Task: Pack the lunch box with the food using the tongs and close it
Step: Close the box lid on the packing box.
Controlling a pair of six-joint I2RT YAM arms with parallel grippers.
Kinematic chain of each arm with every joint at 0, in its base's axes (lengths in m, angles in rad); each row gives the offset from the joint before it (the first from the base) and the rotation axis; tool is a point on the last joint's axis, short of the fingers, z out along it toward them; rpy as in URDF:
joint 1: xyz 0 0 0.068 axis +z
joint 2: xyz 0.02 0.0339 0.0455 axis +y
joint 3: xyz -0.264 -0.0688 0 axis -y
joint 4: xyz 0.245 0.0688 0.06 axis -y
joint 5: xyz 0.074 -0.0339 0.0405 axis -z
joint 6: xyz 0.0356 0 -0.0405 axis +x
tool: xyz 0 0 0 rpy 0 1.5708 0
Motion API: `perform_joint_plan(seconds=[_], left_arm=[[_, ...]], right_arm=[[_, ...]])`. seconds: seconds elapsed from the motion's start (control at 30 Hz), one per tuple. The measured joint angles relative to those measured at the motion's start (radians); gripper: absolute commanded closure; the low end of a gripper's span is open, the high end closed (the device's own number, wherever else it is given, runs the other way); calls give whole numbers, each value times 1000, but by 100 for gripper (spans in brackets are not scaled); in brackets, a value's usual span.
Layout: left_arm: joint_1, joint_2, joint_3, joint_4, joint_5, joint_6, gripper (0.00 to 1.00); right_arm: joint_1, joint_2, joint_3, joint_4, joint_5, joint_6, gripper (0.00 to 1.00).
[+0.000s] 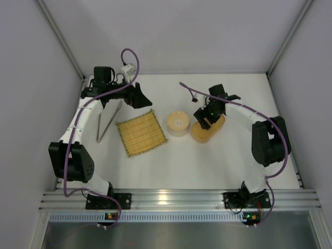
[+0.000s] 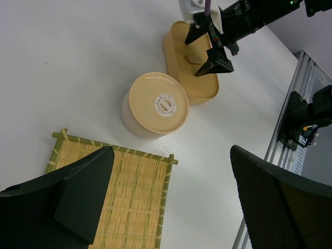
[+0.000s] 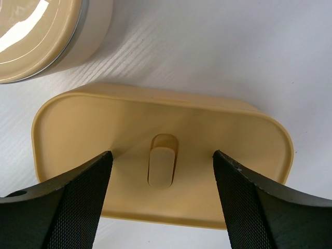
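The tan-orange oblong lunch box (image 1: pixel 211 132) lies right of centre with its lid (image 3: pixel 93 129) on top. My right gripper (image 3: pixel 162 155) hangs open just above the lid, one fingertip on each side of the small centre tab (image 3: pixel 162 168), gripping nothing. From the left wrist view the same gripper (image 2: pixel 205 49) stands over the box (image 2: pixel 179 57). The silver tongs (image 1: pixel 106 122) lie on the table left of the bamboo mat (image 1: pixel 141 133). My left gripper (image 1: pixel 141 99) hovers open and holding nothing above the mat's far edge (image 2: pixel 129 171). No food shows in any view.
A round cream container with a tan lid (image 1: pixel 178 123) stands between the mat and the lunch box, close to the box's left end (image 2: pixel 155 104). White walls close the table on the left, back and right. An aluminium rail (image 1: pixel 171 197) runs along the near edge.
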Motion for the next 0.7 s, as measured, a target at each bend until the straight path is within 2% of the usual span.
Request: perform_joint_plan(seconds=[0.7], left_arm=[[7,0,0,-30,-5,14,2]], right_arm=[[-1,-90,-107,91,-24,61,24]])
